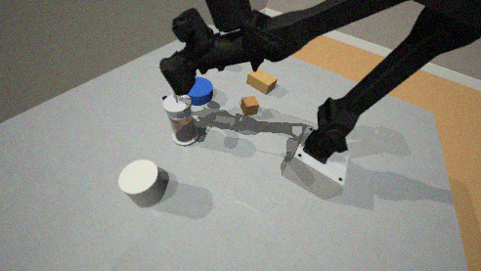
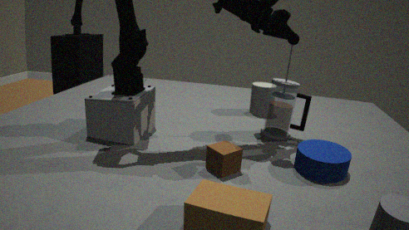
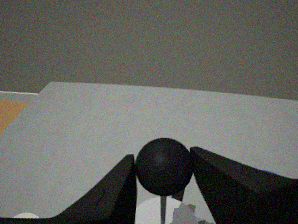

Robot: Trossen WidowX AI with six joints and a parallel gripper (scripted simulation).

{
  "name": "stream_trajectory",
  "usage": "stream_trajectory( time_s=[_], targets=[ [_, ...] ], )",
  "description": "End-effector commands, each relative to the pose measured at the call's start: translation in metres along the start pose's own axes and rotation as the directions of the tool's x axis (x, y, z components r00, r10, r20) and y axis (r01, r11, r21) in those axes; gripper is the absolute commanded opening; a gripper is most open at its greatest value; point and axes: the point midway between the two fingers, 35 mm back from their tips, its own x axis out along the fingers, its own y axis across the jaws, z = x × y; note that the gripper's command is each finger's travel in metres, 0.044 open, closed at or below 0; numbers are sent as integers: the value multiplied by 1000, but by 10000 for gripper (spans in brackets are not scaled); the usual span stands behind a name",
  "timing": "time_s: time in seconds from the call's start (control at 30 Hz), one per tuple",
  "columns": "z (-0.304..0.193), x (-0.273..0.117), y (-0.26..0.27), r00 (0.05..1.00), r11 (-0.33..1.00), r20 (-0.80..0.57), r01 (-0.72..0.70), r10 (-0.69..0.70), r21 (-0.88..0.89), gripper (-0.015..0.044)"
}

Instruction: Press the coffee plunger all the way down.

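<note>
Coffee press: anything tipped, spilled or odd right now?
Yes, the press is leaning. The coffee press stands tilted on the table, rod slanting, with the gripper shut on the plunger knob.
</note>
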Motion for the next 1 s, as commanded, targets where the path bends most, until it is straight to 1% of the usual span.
stream_trajectory(
  time_s=[0.0,0.97],
  targets=[
    [-28,8,0,998,1000,-62,-4,3,-6,125],
    [-65,37,-1,998,1000,-62,-4,3,-6,125]
  ],
)
